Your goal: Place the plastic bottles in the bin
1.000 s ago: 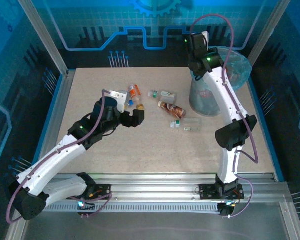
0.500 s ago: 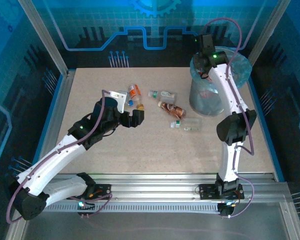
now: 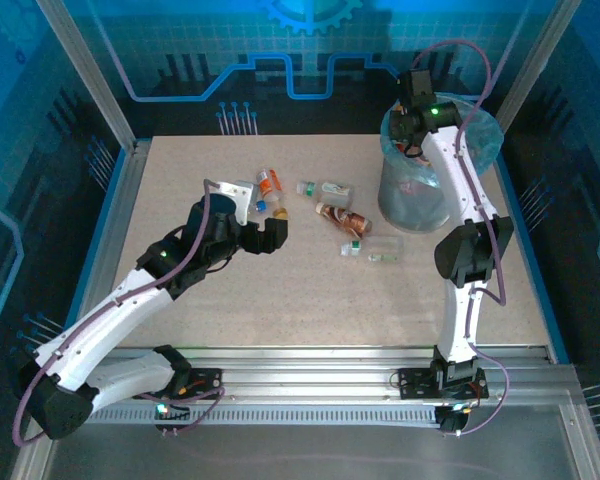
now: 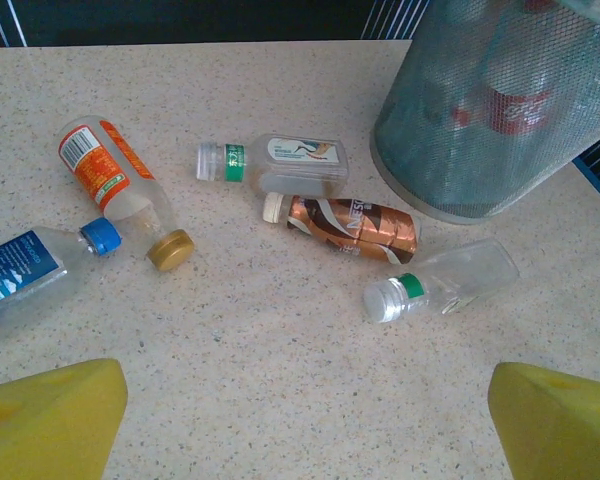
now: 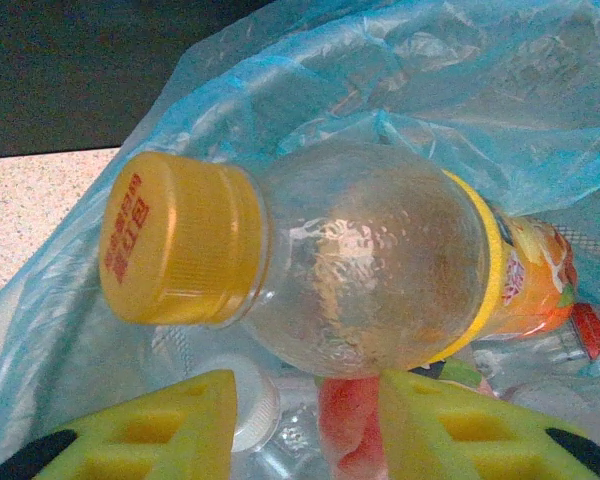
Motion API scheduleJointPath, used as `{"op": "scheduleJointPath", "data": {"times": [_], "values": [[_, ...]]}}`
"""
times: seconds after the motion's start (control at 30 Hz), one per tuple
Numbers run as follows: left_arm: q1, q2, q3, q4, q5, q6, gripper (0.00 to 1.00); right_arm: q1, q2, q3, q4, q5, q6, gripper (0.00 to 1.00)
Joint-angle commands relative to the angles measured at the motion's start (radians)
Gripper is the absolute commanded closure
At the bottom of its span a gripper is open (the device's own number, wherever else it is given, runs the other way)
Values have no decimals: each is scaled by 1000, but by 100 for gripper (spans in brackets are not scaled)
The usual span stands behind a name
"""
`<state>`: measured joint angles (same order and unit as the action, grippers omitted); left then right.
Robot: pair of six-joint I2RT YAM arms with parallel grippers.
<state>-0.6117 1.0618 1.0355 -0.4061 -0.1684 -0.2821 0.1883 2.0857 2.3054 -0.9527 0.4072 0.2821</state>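
Orange-capped bottle (image 5: 370, 260) lying in the bin (image 3: 472, 133) at right gripper (image 5: 310, 392)
Left gripper (image 4: 308, 378) spread wide beside loose bottles (image 4: 350, 225); right's hold cannot be told

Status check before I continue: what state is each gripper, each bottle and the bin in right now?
bin, upright, lined, holding bottles.
left gripper, open, empty.
right gripper, above the bin; grip unclear.
yellow-capped bottle, capped, at the right gripper's fingertips.
orange-label bottle, capped, lying on the table.
blue-capped bottle, lying.
white-label bottle, lying.
brown-label bottle, lying.
unlabelled clear bottle, capped, lying.
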Motion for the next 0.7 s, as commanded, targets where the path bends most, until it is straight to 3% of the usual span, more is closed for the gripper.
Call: {"op": "scheduleJointPath", "data": {"times": [0.0,0.4,0.53,0.67], "values": [[2,6,39,7,-11,3,6,4,-72,34,-9,2,22,56],[4,-19,40,-2,-40,14,5,113,-166,-1,8,51,2,49],[5,-36,29,0,-58,12,4,194,-181,-1,17,54,-24,48],[5,-47,23,1,-83,6,4,290,-178,-2,33,-23,-57,45]]}}
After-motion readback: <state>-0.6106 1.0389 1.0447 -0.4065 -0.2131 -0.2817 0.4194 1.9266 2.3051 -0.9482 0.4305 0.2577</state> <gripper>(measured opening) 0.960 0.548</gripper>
